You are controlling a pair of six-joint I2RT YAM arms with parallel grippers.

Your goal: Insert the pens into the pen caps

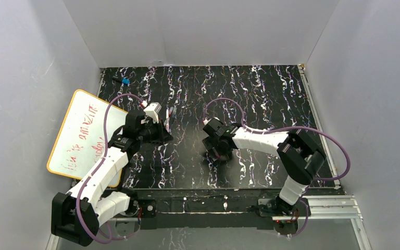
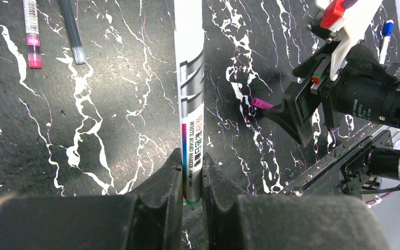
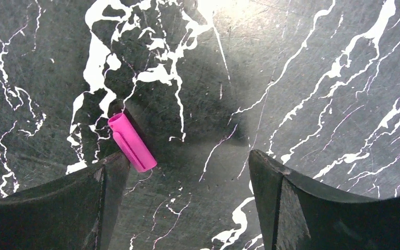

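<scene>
From where I stand, the black, white-veined tabletop (image 1: 271,104) carries both arms. The left fingers (image 2: 173,174) are clamped tight on the white marker (image 2: 192,104). They pinch it near its greenish rear end, and the barrel runs straight away from the wrist toward twelve o'clock, out past the top of the left wrist view. Its tip I cannot see.

The right fingers (image 3: 109,182) stand wide apart and hold nothing, poised low over the tabletop near its middle. The magenta cap (image 3: 132,142) lies flat on the tabletop, slanting from eleven o'clock to five o'clock in the right wrist view. Its lower end sits right against the tip of the nine o'clock finger, and the other finger is well apart at three o'clock. In the left wrist view the same cap shows at three o'clock of the held marker, peeking out beside the dark tip of a right finger.

Up at eleven o'clock in that view two more pens lie side by side, not touching: a pale pen (image 2: 31,31) with a magenta band and a dark pen (image 2: 72,28).

A whiteboard (image 1: 80,135) with red scribbles lies at nine o'clock of the tabletop, partly under the left arm. A small blue-tipped object (image 1: 124,80) rests in the far corner at eleven o'clock.
</scene>
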